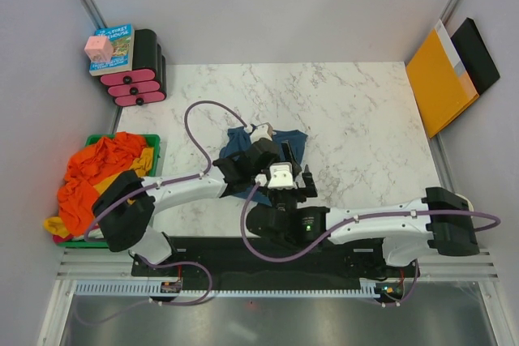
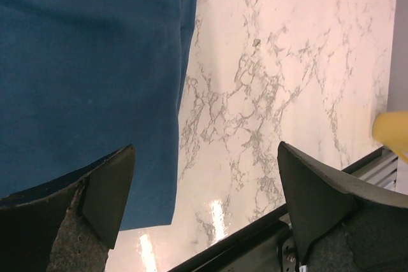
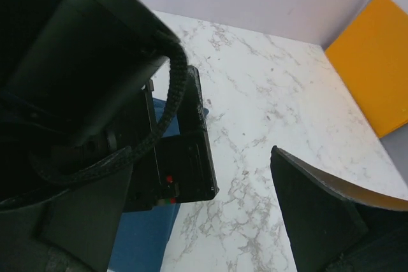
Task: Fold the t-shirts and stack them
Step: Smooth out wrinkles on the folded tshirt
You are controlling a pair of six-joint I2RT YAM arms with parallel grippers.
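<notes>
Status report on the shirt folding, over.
Left hand open, empty, at blue shirt edge. Right hand open, empty, crowded by left arm. Orange and yellow shirts piled in green bin, unfolded.

The top view looks down on the whole tabletop (image 1: 357, 119); both wrist views sit close above it, sharing the blue shirt (image 2: 83, 62).
</notes>
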